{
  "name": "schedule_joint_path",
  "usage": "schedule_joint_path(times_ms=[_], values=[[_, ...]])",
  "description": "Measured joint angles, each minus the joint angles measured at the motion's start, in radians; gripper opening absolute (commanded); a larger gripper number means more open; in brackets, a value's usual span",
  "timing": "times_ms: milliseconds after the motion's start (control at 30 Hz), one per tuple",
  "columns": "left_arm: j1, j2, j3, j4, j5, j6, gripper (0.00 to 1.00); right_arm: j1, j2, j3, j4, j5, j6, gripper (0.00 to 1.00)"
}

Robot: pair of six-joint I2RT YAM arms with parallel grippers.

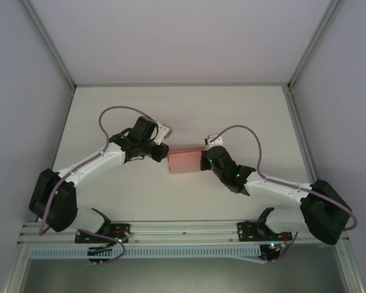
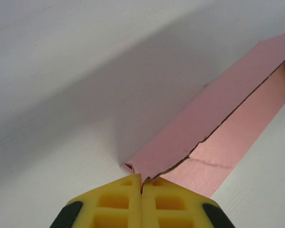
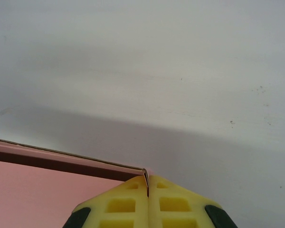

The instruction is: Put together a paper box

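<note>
At table (image 1: 183,110) centre, paper box (image 1: 185,162) is pinched at one corner by left gripper (image 2: 141,180). Opposite corner is clamped by right gripper (image 3: 147,178).

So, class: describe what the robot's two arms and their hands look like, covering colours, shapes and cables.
The left arm and right arm have white links with bulky black joints. A lilac cable loops along each. The left hand and right hand have yellow fingers moulded with square recesses, on black backing.
</note>
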Motion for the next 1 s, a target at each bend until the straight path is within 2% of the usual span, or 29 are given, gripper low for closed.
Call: schedule_joint_path(times_ms=[200,333,700,1000], values=[[-0.01,0.013,0.018,-0.009,-0.016,-0.175,0.0,0.111,0.003,0.002,-0.047,0.177,0.081,0.0],[-0.038,0.013,0.018,0.005,-0.065,-0.241,0.0,0.143,0.015,0.008,-0.066,0.244,0.155,0.0],[-0.047,0.034,0.016,0.05,-0.098,-0.329,0.0,0.145,0.037,0.027,-0.087,0.27,0.231,0.0],[-0.067,0.024,-0.083,0.232,-0.134,-0.317,0.0,0.145,0.032,0.003,-0.065,0.284,0.239,0.0]])
